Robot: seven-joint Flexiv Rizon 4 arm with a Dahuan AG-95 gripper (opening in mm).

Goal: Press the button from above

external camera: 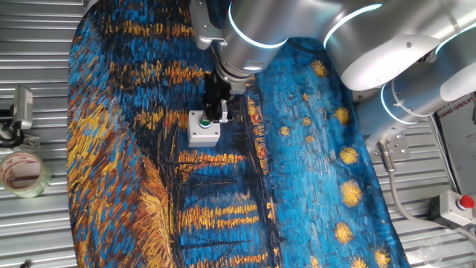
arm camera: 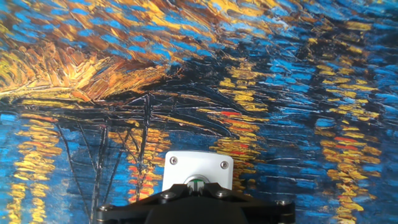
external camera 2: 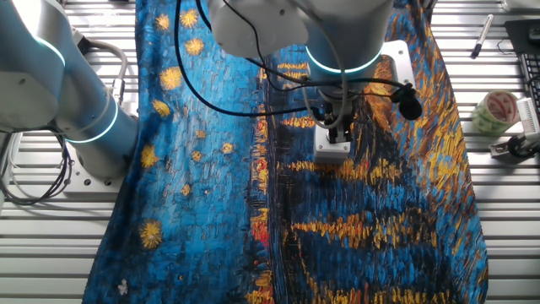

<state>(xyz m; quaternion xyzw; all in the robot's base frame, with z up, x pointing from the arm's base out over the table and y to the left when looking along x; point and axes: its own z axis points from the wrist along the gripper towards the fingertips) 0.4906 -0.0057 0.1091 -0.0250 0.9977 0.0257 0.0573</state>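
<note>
The small white square box stands on the painted cloth, and the round green button sits in its top. The box also shows in the other fixed view and in the hand view, where the green button peeks out just past my fingertips. My gripper points straight down over the button. Its fingertips meet each other right at the button's top. I cannot tell whether the button is pushed in.
The starry-night cloth covers the table. A tape roll and a metal clamp lie off the cloth on the slatted table. A red button on a grey box sits at the far right. A pen lies at the back.
</note>
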